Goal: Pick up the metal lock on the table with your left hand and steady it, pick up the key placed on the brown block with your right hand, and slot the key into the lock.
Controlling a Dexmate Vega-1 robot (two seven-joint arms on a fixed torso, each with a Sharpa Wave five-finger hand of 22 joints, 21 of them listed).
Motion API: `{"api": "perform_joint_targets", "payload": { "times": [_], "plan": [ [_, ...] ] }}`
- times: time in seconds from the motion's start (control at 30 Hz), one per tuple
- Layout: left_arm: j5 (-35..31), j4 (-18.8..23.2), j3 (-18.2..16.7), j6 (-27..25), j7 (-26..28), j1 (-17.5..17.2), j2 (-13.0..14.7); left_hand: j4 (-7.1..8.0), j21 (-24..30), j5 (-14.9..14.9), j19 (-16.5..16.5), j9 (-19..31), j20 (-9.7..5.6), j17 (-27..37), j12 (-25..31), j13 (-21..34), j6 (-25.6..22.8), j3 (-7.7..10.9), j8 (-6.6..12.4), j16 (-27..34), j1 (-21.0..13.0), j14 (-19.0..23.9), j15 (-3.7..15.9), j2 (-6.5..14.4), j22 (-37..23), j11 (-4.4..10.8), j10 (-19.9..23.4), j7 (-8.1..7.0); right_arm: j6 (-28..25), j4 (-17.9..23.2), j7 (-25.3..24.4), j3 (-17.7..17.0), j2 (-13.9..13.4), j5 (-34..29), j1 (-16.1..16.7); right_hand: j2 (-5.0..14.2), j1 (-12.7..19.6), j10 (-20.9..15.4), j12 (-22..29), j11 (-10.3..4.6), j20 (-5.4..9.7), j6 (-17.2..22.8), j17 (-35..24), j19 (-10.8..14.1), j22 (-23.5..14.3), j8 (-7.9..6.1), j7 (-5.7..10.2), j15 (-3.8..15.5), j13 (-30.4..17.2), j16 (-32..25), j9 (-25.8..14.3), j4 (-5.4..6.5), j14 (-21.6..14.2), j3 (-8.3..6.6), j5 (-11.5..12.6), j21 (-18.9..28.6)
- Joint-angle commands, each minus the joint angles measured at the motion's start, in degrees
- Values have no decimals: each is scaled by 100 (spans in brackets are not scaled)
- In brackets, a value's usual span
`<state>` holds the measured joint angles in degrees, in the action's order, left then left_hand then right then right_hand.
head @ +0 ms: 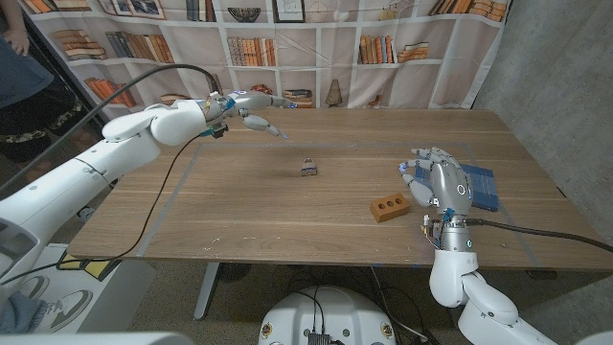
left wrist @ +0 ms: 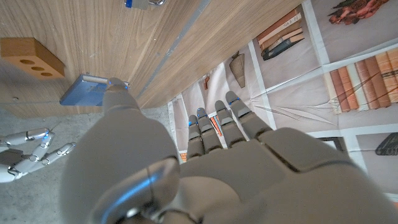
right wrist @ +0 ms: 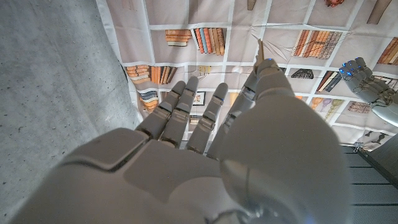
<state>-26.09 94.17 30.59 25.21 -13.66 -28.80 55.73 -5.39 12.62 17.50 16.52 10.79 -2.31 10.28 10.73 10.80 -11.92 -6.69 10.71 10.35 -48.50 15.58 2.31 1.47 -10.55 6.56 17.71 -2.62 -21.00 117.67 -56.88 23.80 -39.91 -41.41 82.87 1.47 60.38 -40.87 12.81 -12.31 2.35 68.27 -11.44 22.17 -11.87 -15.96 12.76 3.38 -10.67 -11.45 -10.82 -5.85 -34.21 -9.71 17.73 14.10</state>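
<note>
A wooden tabletop (head: 287, 206) stands before a printed bookshelf backdrop (head: 316, 48). Right of the tabletop rises a grey concrete wall (head: 565, 67). A person (head: 19, 57) stands at its far left.

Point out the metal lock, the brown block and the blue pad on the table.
metal lock (head: 307, 169): head view, middle of its body.
brown block (head: 390, 206): head view, top face by the holes.
blue pad (head: 480, 187): head view, its bare right half.

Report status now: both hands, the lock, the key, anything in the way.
Left hand open, raised at far left. Right hand open, beside block. Lock untouched mid-table. Key too small to tell. Path clear.
</note>
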Motion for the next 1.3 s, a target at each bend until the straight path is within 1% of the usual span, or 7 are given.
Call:
{"api": "perform_joint_targets", "payload": {
  "times": [0.03, 0.2, 0.37, 0.57, 0.87, 0.93, 1.3],
  "plan": [
    [-827, -526, 424, 946, -629, 931, -120, -24, -102, 79, -213, 33, -304, 17, -40, 28, 176, -47, -16, -60, -78, -296, 412, -13, -1, 32, -259, -23, -273, 2, -262, 194, 186, -323, -3, 18, 82, -70, -23, -5, 386, 73, 0, 73, -12, 4, 4, 754, -8, 0, -36, 14, -71, 34, 18, 30],
    [-921, -907, 607, 1327, -849, 1317, -329, -26, -152, 133, -385, 36, -347, 15, -59, 29, 360, -62, -29, -56, -113, -514, 416, -3, 7, 61, -518, -63, -297, -91, -391, 294, 291, -374, -68, 17, 105, -106, -19, -2, 425, 89, 11, 98, -10, 14, 2, 766, -7, -7, -37, 7, -122, 52, 21, 38],
    [-1434, -1252, 864, 1833, -812, 1742, -527, -41, -147, 175, -420, 39, -381, 12, -59, 28, 602, -71, -52, -35, -166, -601, 454, 0, 13, 103, -700, -102, -365, -113, -389, 354, 313, -406, -103, 13, 118, -130, -18, -1, 444, 98, 20, 98, -10, 27, 2, 771, -6, 5, -38, 6, -128, 74, 22, 37],
    [-1828, -1825, 1247, 2411, -860, 2293, -872, -49, -46, 213, -179, 40, -386, 16, -18, 25, 667, -82, -12, 36, -207, -475, 496, 6, 9, 176, -734, -125, -389, -158, -449, 406, 354, -393, -124, 15, 132, -160, -17, 8, 449, 107, 28, 107, -9, 44, 4, 782, -3, 14, -40, 7, -143, 99, 24, 39],
    [-2598, -2354, 1668, 3273, -224, 2827, -1171, -73, -9, 254, -48, 40, -438, 14, 61, 22, 533, -100, 80, 78, -272, -327, 566, -16, 10, 191, -577, -172, -511, -114, -534, 430, 370, -415, -46, 21, 135, -178, -23, 10, 454, 126, 32, 112, -8, 61, 4, 779, 0, 18, -42, 18, -168, 134, 25, 39],
    [-2758, -2442, 1749, 3388, -89, 2922, -1227, -80, -10, 266, -34, 40, -459, 12, 71, 21, 476, -108, 106, 83, -288, -291, 598, -27, 13, 243, -545, -198, -548, -108, -560, 441, 393, -421, -29, 21, 139, -187, -25, 10, 461, 130, 33, 105, -8, 68, 5, 778, 1, 25, -43, 20, -165, 148, 26, 36],
    [-3760, -2871, 2289, 3839, 1074, 3428, -1454, -94, 33, 321, 161, 37, -502, 7, 142, 16, 206, -142, 210, 136, -351, -26, 681, -55, 20, 262, -268, -265, -672, -154, -711, 522, 527, -463, 36, 34, 147, -193, -33, 13, 452, 142, 34, 118, -8, 85, 7, 781, 3, 30, -44, 29, -177, 175, 28, 40]
  ]
}}
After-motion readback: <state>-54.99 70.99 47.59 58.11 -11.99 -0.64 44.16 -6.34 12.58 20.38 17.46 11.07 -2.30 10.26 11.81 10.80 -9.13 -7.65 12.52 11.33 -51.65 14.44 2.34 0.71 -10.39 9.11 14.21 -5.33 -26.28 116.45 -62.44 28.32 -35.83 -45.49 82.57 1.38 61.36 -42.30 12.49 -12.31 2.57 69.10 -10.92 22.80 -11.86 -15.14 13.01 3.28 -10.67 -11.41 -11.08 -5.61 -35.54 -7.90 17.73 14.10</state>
